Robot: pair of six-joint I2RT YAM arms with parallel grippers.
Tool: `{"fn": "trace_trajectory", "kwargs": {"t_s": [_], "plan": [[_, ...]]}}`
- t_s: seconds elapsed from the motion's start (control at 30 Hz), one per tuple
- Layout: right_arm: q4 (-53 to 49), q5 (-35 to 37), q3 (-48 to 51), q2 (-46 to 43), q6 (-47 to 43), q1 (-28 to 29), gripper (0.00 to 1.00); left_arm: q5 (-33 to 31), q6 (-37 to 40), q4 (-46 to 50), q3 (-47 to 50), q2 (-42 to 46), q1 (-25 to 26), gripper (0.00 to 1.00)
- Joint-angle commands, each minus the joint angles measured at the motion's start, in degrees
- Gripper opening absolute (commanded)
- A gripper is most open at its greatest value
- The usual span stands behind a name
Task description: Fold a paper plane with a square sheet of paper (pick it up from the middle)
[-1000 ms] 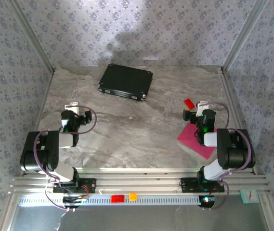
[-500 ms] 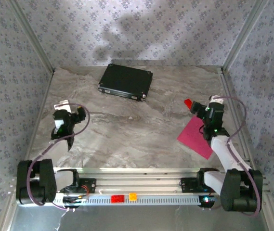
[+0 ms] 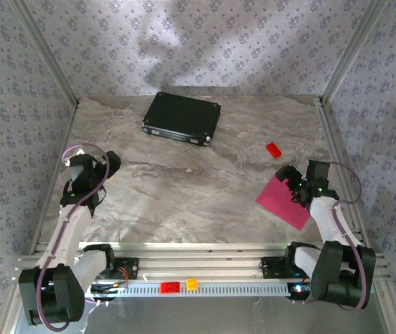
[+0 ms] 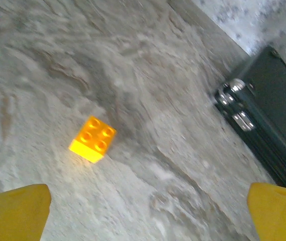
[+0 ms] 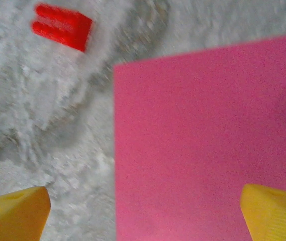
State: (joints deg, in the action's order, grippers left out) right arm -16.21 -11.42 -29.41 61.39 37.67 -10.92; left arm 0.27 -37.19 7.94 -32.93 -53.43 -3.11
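Both arms had swung outward. My right tool (image 3: 289, 179), released, hung over the paper (image 3: 284, 203), flat on the bench (image 3: 184, 198) at its right side, positioned across the sheet's edge; left tool (image 3: 90, 167) likewise released.
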Motion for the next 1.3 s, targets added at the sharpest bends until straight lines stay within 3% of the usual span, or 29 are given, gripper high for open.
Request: {"fn": "trace_trajectory", "kwargs": {"t_s": [0.0,0.17,0.37,0.57,0.83,1.03,1.17,1.27], "plan": [[-3.0,-1.5,1.8,0.9,2.6,-0.4,0.99,9.1,-0.7,5.9,-3.2,0.5,-0.2,1.0],[-2.9,-3.1,3.0,1.8,1.4,1.0,0.98,14.3,-0.9,6.4,-3.5,1.2,-0.2,1.0],[-4.5,-1.3,1.8,5.7,0.1,6.9,0.98,16.9,0.9,10.4,-5.7,0.3,-0.2,1.0],[-5.9,0.9,-1.4,12.1,-0.1,16.0,0.98,19.4,0.4,12.9,-7.1,-1.0,-0.2,1.0],[-9.1,3.6,-8.8,22.5,-0.8,32.6,0.99,21.3,1.1,16.1,-8.2,-3.2,-0.2,1.0],[-7.0,1.1,-12.1,22.8,1.6,41.3,0.99,23.3,1.1,16.6,-9.3,-6.0,-0.2,1.0],[-6.3,-0.5,-13.6,19.9,3.5,42.2,0.99,26.4,2.0,18.3,-9.8,-7.7,-0.1,1.0],[-5.7,-0.6,-12.4,17.5,4.9,38.4,0.99,28.3,3.1,20.6,-10.9,-9.1,0.2,1.0]]}}
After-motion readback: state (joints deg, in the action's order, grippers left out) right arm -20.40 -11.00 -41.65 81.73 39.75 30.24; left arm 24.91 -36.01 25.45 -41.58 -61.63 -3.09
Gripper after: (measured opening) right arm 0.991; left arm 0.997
